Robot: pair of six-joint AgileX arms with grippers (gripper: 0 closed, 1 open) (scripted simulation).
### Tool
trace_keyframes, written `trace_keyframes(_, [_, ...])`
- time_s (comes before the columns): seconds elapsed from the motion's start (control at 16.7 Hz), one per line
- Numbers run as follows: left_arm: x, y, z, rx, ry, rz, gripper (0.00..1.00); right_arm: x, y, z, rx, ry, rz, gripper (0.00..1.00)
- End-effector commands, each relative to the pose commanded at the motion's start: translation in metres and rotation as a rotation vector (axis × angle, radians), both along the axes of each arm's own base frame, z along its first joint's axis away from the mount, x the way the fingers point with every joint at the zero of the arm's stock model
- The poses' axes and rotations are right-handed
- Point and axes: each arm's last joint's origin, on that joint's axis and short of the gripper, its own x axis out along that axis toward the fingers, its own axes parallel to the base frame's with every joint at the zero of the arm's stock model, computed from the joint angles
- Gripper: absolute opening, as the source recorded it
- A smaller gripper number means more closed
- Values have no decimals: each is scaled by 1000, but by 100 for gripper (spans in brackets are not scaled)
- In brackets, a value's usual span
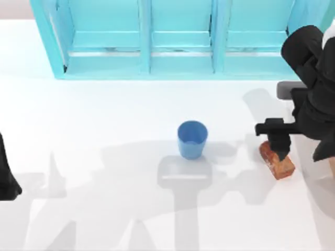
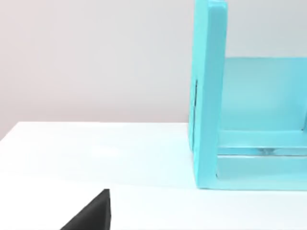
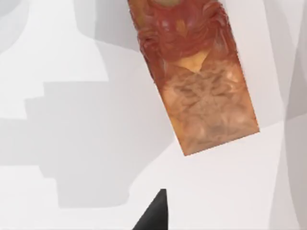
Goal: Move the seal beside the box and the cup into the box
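Note:
The seal (image 1: 277, 161) is a reddish-brown mottled block lying flat on the white table at the right, and it fills much of the right wrist view (image 3: 196, 81). My right gripper (image 1: 280, 147) hangs directly over the seal's far end, close to it. The blue cup (image 1: 192, 138) stands upright near the table's middle, well to the left of the seal. Of the box, just a tan sliver (image 1: 332, 166) shows at the right border, beneath the right arm. My left gripper (image 1: 7, 178) is parked at the left edge.
A large turquoise shelf unit (image 1: 178, 39) spans the back of the table, and its end wall (image 2: 208, 96) rises in the left wrist view. White tabletop (image 1: 104, 120) lies open between the cup and the left arm.

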Motion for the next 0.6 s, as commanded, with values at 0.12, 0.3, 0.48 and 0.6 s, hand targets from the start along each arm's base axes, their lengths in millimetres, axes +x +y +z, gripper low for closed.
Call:
trace_keyframes(0.12, [0, 0, 0, 0, 0, 0, 100, 0, 0, 0, 0, 0, 0, 100])
trace_keyframes(0.3, [0, 0, 0, 0, 0, 0, 100, 0, 0, 0, 0, 0, 0, 100])
trace_keyframes(0.48, [0, 0, 0, 0, 0, 0, 100, 0, 0, 0, 0, 0, 0, 100])
trace_keyframes(0.6, [0, 0, 0, 0, 0, 0, 100, 0, 0, 0, 0, -1, 0, 100])
